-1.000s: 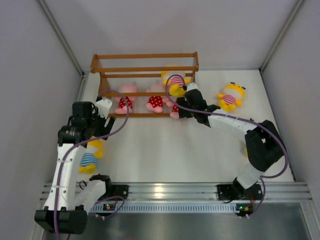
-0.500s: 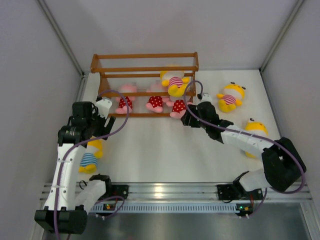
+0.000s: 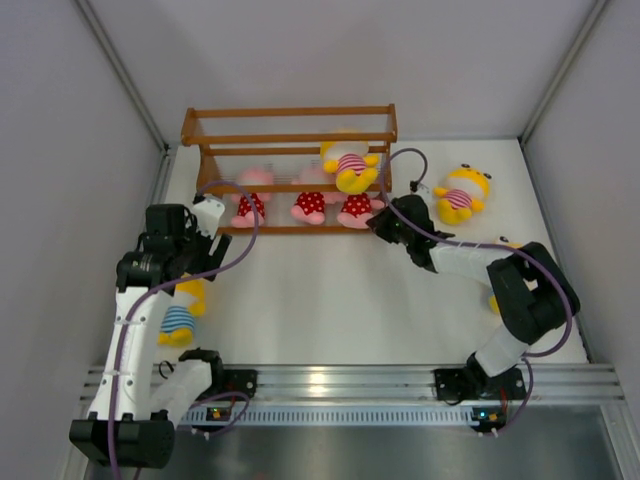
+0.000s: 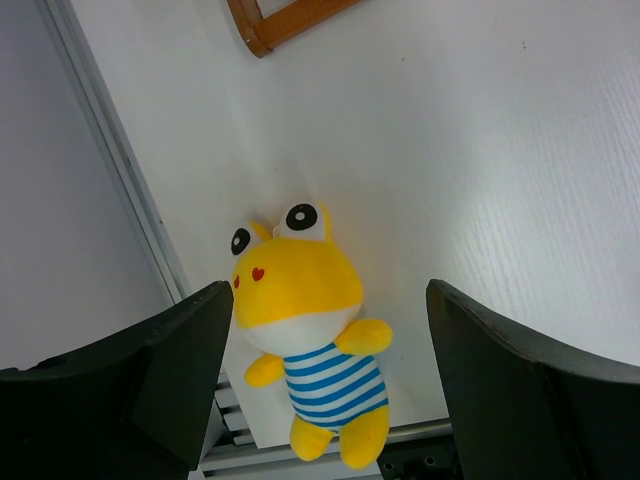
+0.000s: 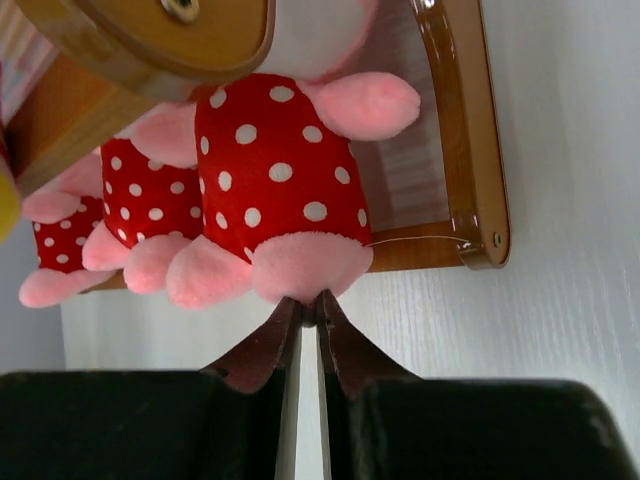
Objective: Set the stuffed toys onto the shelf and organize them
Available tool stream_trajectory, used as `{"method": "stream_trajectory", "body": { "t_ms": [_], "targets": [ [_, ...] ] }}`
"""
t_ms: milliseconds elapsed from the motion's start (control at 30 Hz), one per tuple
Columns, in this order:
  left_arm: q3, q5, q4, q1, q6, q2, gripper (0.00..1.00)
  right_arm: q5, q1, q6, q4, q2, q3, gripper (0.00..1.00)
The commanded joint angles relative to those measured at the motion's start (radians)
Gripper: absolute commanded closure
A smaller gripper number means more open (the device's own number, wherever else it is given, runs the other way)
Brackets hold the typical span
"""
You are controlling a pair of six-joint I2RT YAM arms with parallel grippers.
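Toy [image 4: 315, 330] in blue stripes lies face-up, head toward the shelf [image 4: 255, 30].

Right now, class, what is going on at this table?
Two robot arms are stocking a wooden shelf with stuffed toys. Three pink dolls in red dotted outfits sit along its lower tier, and a yellow pink-striped toy rests on a rail above. The right gripper is shut, its tips against the foot of the rightmost pink doll. The left gripper hangs open over a yellow blue-striped toy lying on the table. A second pink-striped toy lies on the table right of the shelf.
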Motion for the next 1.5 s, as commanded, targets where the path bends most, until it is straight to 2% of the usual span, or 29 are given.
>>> {"method": "stream_trajectory", "body": {
  "t_ms": [0,67,167,200,233,267,367,467,567,600,733,833,933,1167,1300,1333,1367,1400,1433,1467],
  "targets": [
    [-0.009,-0.002,-0.001,0.005,0.015,-0.022,0.16,0.046,-0.026,0.085,0.109,-0.002,0.031,0.92],
    [-0.012,-0.002,-0.001,0.005,0.015,-0.022,0.16,0.059,-0.027,0.081,0.098,0.001,0.056,0.92],
    [-0.012,-0.002,-0.001,0.005,0.013,-0.022,0.16,0.033,-0.030,0.044,0.049,0.004,0.093,0.83],
    [-0.012,-0.002,-0.001,0.005,0.012,-0.023,0.16,0.019,-0.030,0.029,0.017,-0.014,0.094,0.73],
    [-0.012,-0.002,-0.001,0.005,0.012,-0.025,0.16,0.017,-0.029,0.025,-0.006,-0.034,0.091,0.67],
    [-0.012,-0.003,-0.003,0.005,0.012,-0.025,0.16,0.019,-0.030,0.019,-0.024,-0.060,0.067,0.53],
    [-0.016,-0.002,-0.003,0.005,0.012,-0.026,0.16,0.063,-0.030,-0.005,-0.134,-0.206,0.001,0.41],
    [-0.019,-0.002,0.000,0.005,0.010,-0.025,0.16,0.153,-0.035,-0.048,-0.347,-0.396,-0.024,0.31],
    [-0.032,0.023,0.000,0.005,-0.002,-0.023,0.16,0.119,-0.093,-0.067,-0.460,-0.499,-0.051,0.28],
    [-0.038,0.027,0.000,0.005,-0.007,-0.023,0.16,0.032,-0.128,-0.073,-0.468,-0.516,-0.061,0.28],
    [-0.081,0.023,0.000,0.005,-0.016,-0.023,0.17,-0.104,-0.396,-0.088,-0.494,-0.544,-0.088,0.28],
    [-0.104,0.024,0.000,0.005,-0.024,-0.028,0.17,-0.086,-0.546,-0.108,-0.498,-0.501,-0.056,0.28],
    [-0.110,0.028,-0.001,0.005,-0.021,-0.028,0.17,-0.021,-0.611,-0.108,-0.457,-0.408,-0.004,0.26],
    [-0.099,0.015,0.000,0.005,-0.013,-0.017,0.17,-0.032,-0.619,-0.093,-0.366,-0.090,0.137,0.26],
    [-0.095,0.011,0.000,0.005,-0.010,-0.006,0.17,-0.004,-0.619,-0.073,-0.339,0.011,0.182,0.30],
    [-0.095,0.011,0.000,0.005,-0.010,-0.003,0.17,-0.007,-0.619,-0.074,-0.337,0.025,0.189,0.33],
    [-0.093,0.012,0.000,0.005,-0.007,0.000,0.17,-0.023,-0.619,-0.079,-0.339,0.045,0.197,0.49],
    [-0.093,0.011,0.000,0.005,-0.007,0.001,0.17,-0.056,-0.619,-0.082,-0.340,0.048,0.200,0.58],
    [-0.093,0.009,0.000,0.005,-0.005,0.006,0.17,-0.069,-0.616,-0.082,-0.337,0.042,0.194,0.73],
    [-0.092,0.008,0.000,0.005,-0.005,0.009,0.17,-0.075,-0.615,-0.084,-0.324,0.007,0.180,0.82]
  ]
}}
